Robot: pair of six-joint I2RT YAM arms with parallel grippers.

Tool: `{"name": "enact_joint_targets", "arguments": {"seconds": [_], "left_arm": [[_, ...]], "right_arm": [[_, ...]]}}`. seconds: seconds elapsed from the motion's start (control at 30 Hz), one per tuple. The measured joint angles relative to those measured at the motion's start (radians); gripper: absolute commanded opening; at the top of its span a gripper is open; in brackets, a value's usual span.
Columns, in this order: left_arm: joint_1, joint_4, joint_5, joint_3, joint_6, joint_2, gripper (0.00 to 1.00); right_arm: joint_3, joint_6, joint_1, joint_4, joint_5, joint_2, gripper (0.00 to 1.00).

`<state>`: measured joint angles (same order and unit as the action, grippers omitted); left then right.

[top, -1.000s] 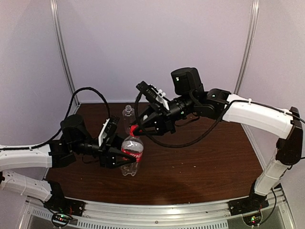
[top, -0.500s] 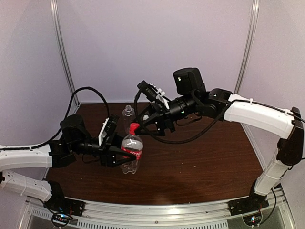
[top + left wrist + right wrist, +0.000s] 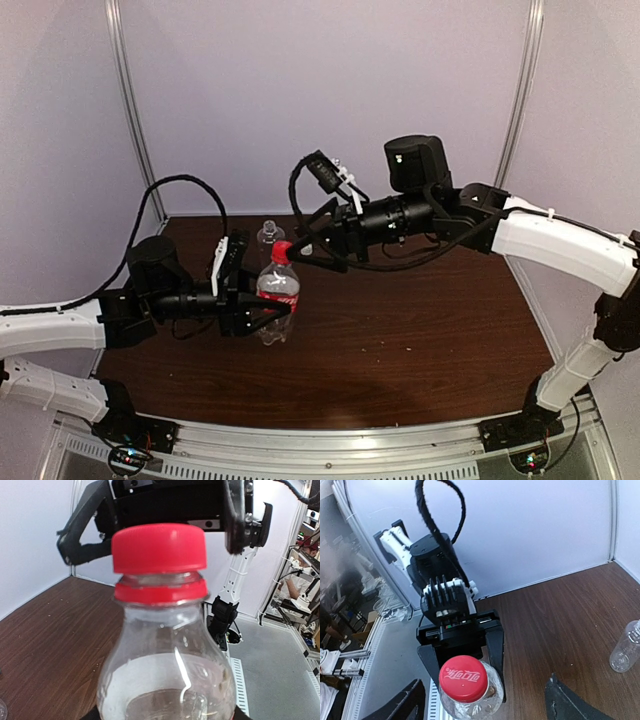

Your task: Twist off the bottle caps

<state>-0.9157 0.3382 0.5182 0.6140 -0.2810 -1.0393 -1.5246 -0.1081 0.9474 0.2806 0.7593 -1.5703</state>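
Released within the last second, the red cap (image 3: 463, 678) sits on the neck of the labelled bottle (image 3: 277, 292), my right gripper (image 3: 310, 245) spread just beside it, my left gripper (image 3: 271, 318) pinching the bottle body, so I judge a regrasp for another turn follows.

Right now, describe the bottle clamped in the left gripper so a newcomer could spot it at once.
Above the dark wooden table, look left of centre, where the left gripper clamps the red-labelled bottle. Unlike the plain bottle standing behind it, it carries a red label and a red cap.
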Motion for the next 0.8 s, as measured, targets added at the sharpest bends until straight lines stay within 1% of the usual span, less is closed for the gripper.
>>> {"name": "enact_joint_targets", "arguments": {"seconds": [0.17,0.3,0.43,0.57,0.63,0.7,0.8], "left_arm": [[0.0,-0.017,-0.073,0.013,0.002,-0.007,0.3],[0.0,-0.018,-0.107,0.017,0.002,-0.021,0.3],[0.0,-0.018,-0.131,0.022,0.002,-0.036,0.3],[0.0,-0.021,-0.16,0.03,0.002,-0.041,0.3],[0.0,-0.023,-0.174,0.034,0.001,-0.042,0.3],[0.0,-0.026,-0.184,0.035,0.002,-0.042,0.31],[0.0,-0.029,-0.199,0.035,0.001,-0.042,0.3]], "right_arm": [[-0.003,-0.097,0.011,-0.007,-0.161,0.039,0.84],[-0.02,-0.155,0.017,0.005,-0.266,0.04,0.85],[-0.046,-0.205,0.023,0.016,-0.321,0.031,0.85],[-0.072,-0.235,0.035,0.023,-0.343,0.008,0.84],[-0.08,-0.243,0.043,0.024,-0.346,-0.007,0.82],[-0.087,-0.251,0.05,0.027,-0.346,-0.024,0.78],[-0.091,-0.261,0.057,0.036,-0.346,-0.048,0.69]]}}
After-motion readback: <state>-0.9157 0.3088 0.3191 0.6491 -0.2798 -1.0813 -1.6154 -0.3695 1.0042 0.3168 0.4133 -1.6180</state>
